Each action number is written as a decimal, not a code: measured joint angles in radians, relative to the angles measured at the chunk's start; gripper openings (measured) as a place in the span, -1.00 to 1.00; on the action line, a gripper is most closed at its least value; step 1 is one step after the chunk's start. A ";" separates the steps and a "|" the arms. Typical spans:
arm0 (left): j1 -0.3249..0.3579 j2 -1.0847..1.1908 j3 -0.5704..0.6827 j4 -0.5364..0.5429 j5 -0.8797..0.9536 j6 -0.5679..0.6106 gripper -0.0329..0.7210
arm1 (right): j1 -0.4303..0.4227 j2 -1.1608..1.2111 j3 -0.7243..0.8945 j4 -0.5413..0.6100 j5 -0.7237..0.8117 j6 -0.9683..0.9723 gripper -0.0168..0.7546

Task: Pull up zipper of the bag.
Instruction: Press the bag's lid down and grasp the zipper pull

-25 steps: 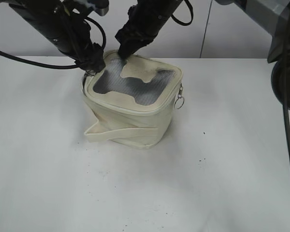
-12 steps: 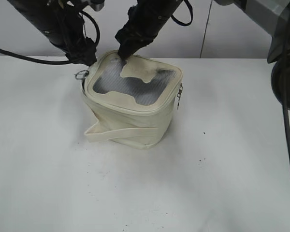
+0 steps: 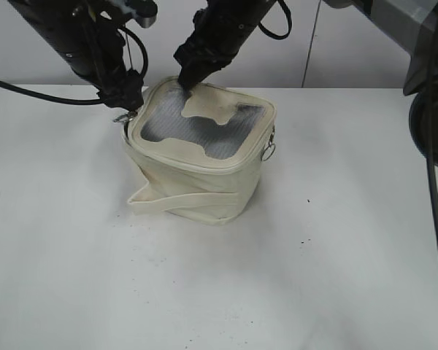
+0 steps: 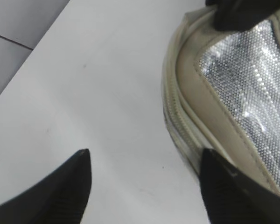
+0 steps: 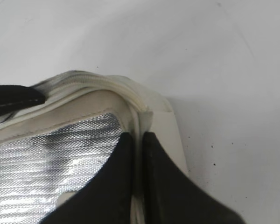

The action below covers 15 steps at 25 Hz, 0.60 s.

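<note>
A cream canvas bag (image 3: 197,171) with a silver mesh lid stands in the middle of the white table. Its zipper (image 4: 175,126) runs round the lid's edge. A small metal ring (image 3: 121,117) hangs at the bag's left back corner. My left gripper (image 3: 128,100) is just over that corner. In the left wrist view it (image 4: 144,161) is open and empty, one finger over the table and one at the zipper side. My right gripper (image 3: 187,79) is shut on the lid's back rim (image 5: 139,109), with the fabric pinched between its fingers (image 5: 123,158).
A second metal ring (image 3: 267,151) hangs on the bag's right side. A canvas strap (image 3: 175,198) wraps the bag's front. Black cables hang behind the left arm. A dark stand (image 3: 431,109) is at the right edge. White table (image 3: 314,277) lies all round the bag.
My left gripper rose up and left off the bag's corner, then came back down close to it. My right gripper has kept its hold on the rim.
</note>
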 joint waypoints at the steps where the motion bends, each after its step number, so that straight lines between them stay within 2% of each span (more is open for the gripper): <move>1: 0.001 0.001 0.000 0.000 0.000 0.000 0.57 | 0.000 0.000 0.000 0.000 0.000 0.000 -0.94; 15: 0.027 0.004 -0.009 -0.093 0.143 -0.001 0.59 | 0.001 0.000 0.000 0.003 0.007 -0.001 -0.94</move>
